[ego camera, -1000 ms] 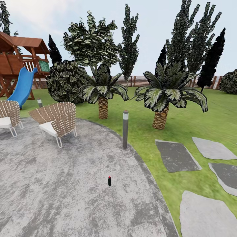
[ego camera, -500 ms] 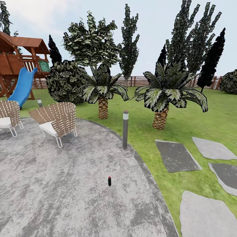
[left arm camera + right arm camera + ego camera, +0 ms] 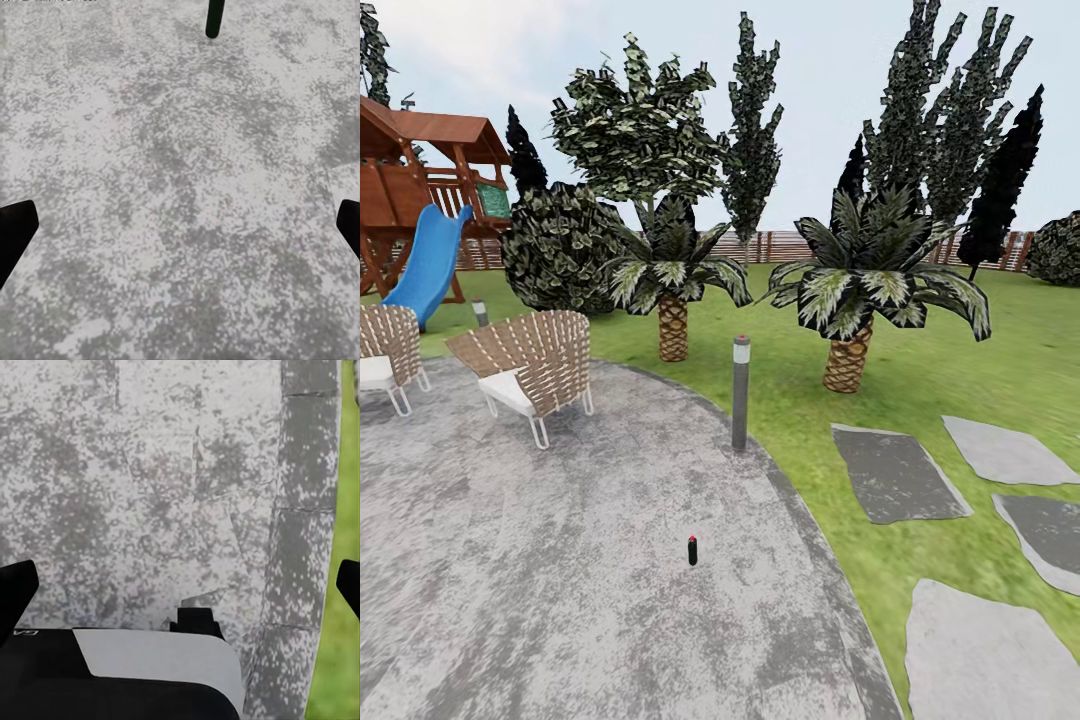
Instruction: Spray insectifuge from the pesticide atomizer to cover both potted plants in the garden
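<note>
Nothing is seen to have moved since the earlier frames: the head view is being held on the same scene, with the pesticide atomizer (image 3: 693, 550) standing upright on the round paved patch (image 3: 510, 560), towards its right-hand edge, well apart from the grey lamp post (image 3: 740, 393) at the patch's rim.

Much of the garden is being shown by the head view alone: the lawn (image 3: 960, 390), the stepping stones (image 3: 895, 475) beyond the patch's right edge, two palms (image 3: 673, 285), the wicker chairs (image 3: 535, 365) at the far left of the patch, the blue slide (image 3: 430, 265) and the wooden fence (image 3: 780, 245) behind the trees.

From the left wrist view, mottled paving is being looked down on, with a slim dark upright object (image 3: 214, 19) cut off at the frame's edge; whether it is the atomizer cannot be told. The left hand (image 3: 180, 232) is being held wide open, only its two dark fingertips (image 3: 15, 229) being caught at the frame's sides, nothing between them.

From the right wrist view, the patch's stone border (image 3: 300, 547) and a strip of grass are being shown, with a part of the robot's body (image 3: 150, 675) beneath. The right hand (image 3: 180, 592) is likewise being held wide open and empty.
</note>
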Available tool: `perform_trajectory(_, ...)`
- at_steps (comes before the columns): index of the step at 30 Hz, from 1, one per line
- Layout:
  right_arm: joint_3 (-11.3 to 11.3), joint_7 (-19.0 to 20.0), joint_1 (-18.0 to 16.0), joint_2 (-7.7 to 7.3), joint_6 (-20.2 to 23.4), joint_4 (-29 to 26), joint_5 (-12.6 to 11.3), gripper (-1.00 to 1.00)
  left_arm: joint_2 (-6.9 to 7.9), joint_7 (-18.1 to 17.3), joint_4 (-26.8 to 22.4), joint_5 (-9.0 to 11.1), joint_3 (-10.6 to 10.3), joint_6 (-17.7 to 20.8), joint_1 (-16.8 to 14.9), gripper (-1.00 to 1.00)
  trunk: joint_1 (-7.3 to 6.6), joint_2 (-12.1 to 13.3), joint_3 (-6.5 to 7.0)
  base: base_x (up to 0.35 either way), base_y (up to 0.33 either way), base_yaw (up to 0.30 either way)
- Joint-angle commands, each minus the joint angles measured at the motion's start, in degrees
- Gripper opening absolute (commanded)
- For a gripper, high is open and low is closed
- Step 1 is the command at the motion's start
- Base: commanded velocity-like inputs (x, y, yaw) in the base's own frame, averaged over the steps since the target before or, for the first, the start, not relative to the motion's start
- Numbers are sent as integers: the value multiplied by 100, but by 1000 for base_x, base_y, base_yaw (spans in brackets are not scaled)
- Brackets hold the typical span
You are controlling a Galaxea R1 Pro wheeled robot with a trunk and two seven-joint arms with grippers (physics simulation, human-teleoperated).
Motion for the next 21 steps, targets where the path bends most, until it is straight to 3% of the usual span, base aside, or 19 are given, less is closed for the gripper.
perform_trajectory(1,-5,-2,-1,-1,-14,4,-6,100,-1,-1,4,-4,-6,-18,-3,100,0,-3,-5,0,0,-7)
perform_trajectory(6,-9,-1,-1,-5,-13,14,-27,100,-3,-4,6,-3,-13,-11,-3,100,0,-3,-2,0,0,-67)
perform_trajectory(21,-17,-3,-1,-6,-14,0,-32,100,-12,-4,6,4,-14,-10,-3,100,0,-3,6,0,0,-251)
